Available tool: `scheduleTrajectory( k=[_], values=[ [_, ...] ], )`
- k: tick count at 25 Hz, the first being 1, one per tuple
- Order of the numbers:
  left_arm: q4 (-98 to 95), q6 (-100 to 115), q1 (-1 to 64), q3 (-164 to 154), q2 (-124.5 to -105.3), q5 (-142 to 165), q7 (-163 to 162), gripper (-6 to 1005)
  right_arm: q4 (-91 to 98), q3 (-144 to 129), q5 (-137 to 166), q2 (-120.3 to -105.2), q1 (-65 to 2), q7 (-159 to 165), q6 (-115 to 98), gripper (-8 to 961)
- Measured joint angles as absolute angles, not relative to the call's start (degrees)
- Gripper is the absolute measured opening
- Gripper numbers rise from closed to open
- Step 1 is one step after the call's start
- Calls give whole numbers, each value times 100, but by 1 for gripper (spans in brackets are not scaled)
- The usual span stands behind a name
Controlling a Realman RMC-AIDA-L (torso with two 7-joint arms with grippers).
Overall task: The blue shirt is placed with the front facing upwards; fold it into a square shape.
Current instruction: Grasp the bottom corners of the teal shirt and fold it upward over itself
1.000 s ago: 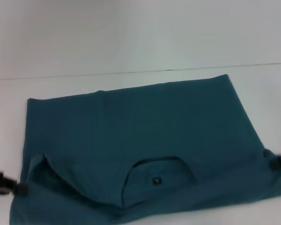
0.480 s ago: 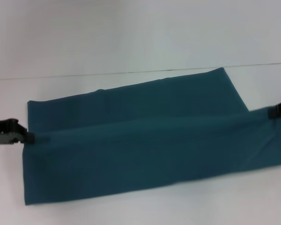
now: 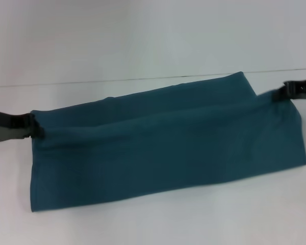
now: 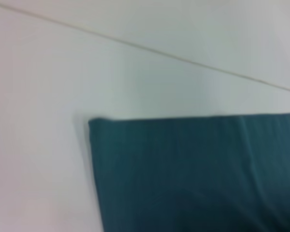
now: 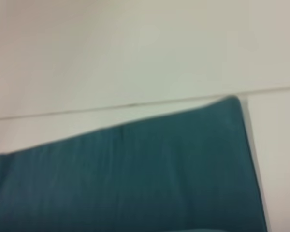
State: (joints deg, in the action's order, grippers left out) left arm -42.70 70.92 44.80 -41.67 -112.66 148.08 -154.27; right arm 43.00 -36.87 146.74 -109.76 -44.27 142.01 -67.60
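Observation:
The blue shirt (image 3: 163,148) lies across the white table as a long dark teal band, doubled over lengthwise. Its collar and print are hidden. My left gripper (image 3: 34,127) is at the band's left end, shut on the upper layer's corner. At the right end my right gripper (image 3: 281,94) is shut on the other corner, close to the shirt's far edge. The held layer rises in a soft ridge between the two grippers. The left wrist view shows a flat corner of the shirt (image 4: 198,174), and the right wrist view shows the far right corner of the shirt (image 5: 135,179).
The white table (image 3: 143,41) has a thin seam line (image 3: 117,80) running across just beyond the shirt's far edge. Bare tabletop lies in front of and behind the shirt.
Both grippers have carried the shirt's near edge up and away, towards its far edge. The collar and neck label have been folded out of sight, and the shirt is now a narrower band.

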Motion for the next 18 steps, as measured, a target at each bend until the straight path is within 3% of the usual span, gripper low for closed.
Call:
scheduleTrajectory(
  k=[9, 18],
  values=[
    [-4066, 6312, 4587, -4211, -11358, 14827, -15478, 43, 4018, -4219, 14678, -11155, -4761, 14450, -5450, 147],
    [-3850, 5444, 4656, -4217, -11441, 14790, -15405, 42, 3209, -4437, 14991, -11206, -5138, 14490, -4244, 158]
  ],
)
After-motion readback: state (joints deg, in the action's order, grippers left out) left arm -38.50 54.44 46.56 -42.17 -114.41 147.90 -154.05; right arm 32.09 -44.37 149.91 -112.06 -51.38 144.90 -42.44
